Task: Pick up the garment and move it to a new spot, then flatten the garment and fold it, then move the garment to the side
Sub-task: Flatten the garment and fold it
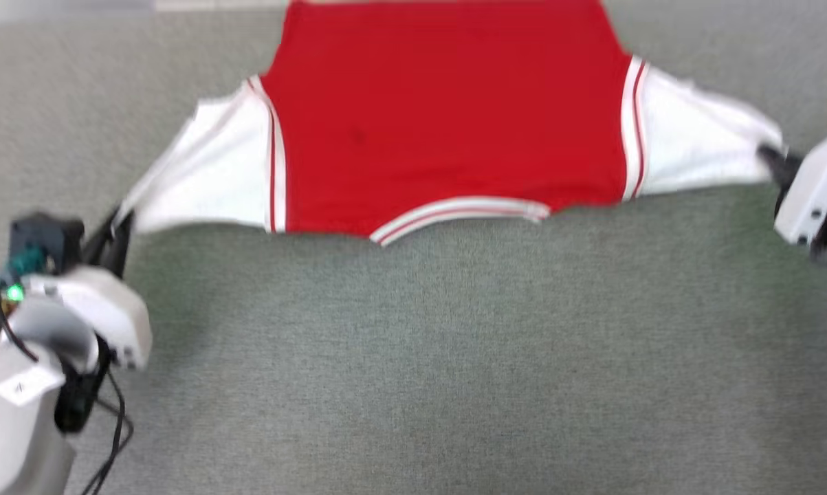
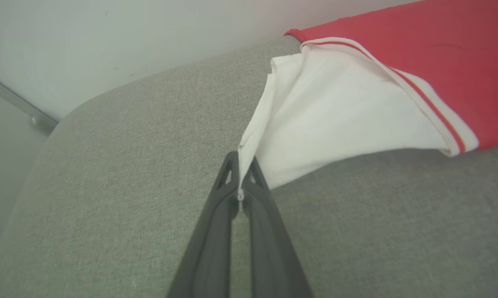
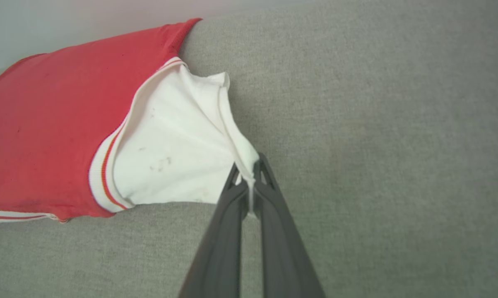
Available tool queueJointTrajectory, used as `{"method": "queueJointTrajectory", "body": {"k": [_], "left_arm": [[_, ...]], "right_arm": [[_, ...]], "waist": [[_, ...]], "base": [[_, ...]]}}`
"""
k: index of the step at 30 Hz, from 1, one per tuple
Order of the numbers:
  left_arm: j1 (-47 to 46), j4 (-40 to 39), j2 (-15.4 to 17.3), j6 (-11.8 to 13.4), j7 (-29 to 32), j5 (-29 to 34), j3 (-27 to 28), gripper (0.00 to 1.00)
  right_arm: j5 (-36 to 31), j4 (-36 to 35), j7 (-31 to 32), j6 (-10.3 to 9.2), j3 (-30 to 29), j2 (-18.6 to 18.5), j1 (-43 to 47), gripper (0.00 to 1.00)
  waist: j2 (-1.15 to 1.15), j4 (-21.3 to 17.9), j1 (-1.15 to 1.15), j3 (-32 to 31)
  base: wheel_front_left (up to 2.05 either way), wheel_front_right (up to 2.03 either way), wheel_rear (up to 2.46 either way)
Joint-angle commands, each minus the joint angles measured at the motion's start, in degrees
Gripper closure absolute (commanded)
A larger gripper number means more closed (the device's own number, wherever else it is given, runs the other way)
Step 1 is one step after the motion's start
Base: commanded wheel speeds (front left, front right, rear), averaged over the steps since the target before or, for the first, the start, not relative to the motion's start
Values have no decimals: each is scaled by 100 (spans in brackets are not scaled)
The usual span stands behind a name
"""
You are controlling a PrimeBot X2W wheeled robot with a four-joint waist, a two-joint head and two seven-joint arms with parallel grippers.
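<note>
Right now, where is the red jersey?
In the head view the garment lies spread at top centre of the grey surface, sleeves pinched by the left end effector and right end effector.

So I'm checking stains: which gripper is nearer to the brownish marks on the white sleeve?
Right. The right gripper pinches that sleeve at its tip, just beside the brownish marks; the left gripper pinches the other sleeve, across the garment.

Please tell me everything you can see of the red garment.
The garment is a red shirt with white short sleeves and red-white striped trim. It lies spread flat, plain side up, on the grey fabric surface. The left gripper and the right gripper each pinch one sleeve tip, stretching it sideways.
</note>
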Motion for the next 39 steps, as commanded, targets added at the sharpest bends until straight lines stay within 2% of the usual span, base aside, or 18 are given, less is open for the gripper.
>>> {"method": "queueJointTrajectory", "body": {"k": [1,8,22,31,38,39], "left_arm": [[151,-32,88,6,47,-36,18,100],[1358,-649,427,-183,514,-184,-206,100],[3517,-1942,957,88,1319,-615,-207,100],[4388,-2417,842,246,1397,-1036,-162,100],[4409,-2845,705,249,1396,-1243,-190,100],[4371,-2907,681,244,1404,-1252,-206,100]], "right_arm": [[0,-44,72,-8,-60,-61,158,100],[103,-438,781,-9,-303,60,1064,100],[581,-1695,2306,-8,-972,51,3046,100],[632,-2524,2932,-7,-1207,170,4115,100],[699,-2900,3027,-7,-1191,151,4366,100],[675,-2962,2984,-7,-1171,130,4312,86]], "waist": [[0,-9,1,-290],[0,-57,1,-761],[0,-146,1,-1329],[0,-252,1,-1478],[0,-250,1,-1422],[0,-239,1,-1409]], "base": [[0,0,0],[0,0,0],[0,0,0],[0,0,0],[0,0,0],[0,0,0]]}}
